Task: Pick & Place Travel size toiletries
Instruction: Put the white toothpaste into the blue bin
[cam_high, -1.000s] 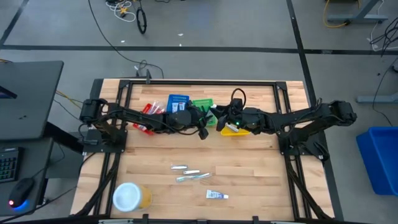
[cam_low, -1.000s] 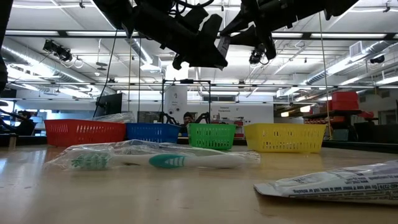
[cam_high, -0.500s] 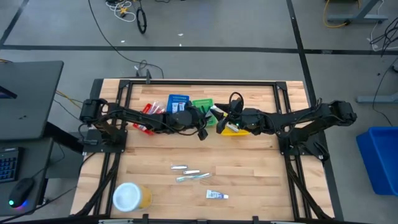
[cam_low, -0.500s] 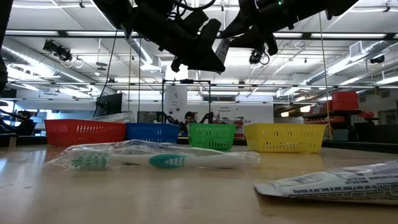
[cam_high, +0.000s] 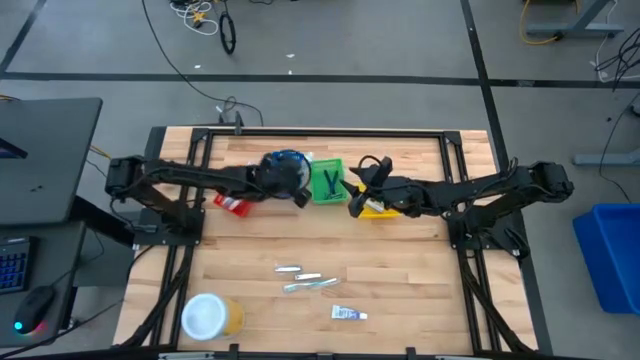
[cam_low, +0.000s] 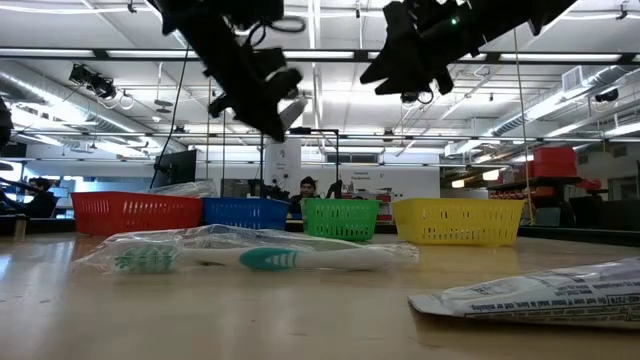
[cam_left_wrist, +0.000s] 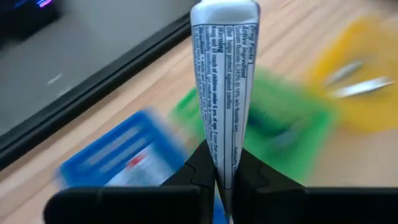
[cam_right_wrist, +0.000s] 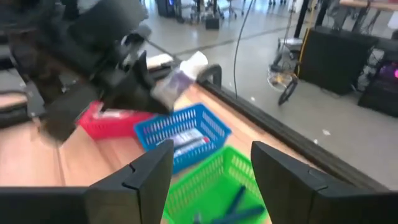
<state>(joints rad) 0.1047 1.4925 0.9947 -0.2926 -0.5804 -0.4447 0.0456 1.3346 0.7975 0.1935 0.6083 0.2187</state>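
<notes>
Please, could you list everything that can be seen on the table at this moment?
Bins: four, red bin, blue bin, green bin, yellow bin, far side in a row.
Dark sticks: seemingly two, in the green bin.
Silvery tubes: two, mid-table.
Toothbrushes: two, pale, beside them.
Flat tube: one, white-blue, near edge.
Jar: one, yellow, white lid, near-left corner.
White tube: one, held.
Left gripper: shut on the white tube, over the blue bin.
Right gripper: open, by the green and yellow bins.

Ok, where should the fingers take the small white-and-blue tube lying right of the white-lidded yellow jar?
Probably across its narrow width at mid-length, coming straight down: the small white-and-blue tube lies flat on the wooden table, long axis left-right, with open wood around it.
</notes>
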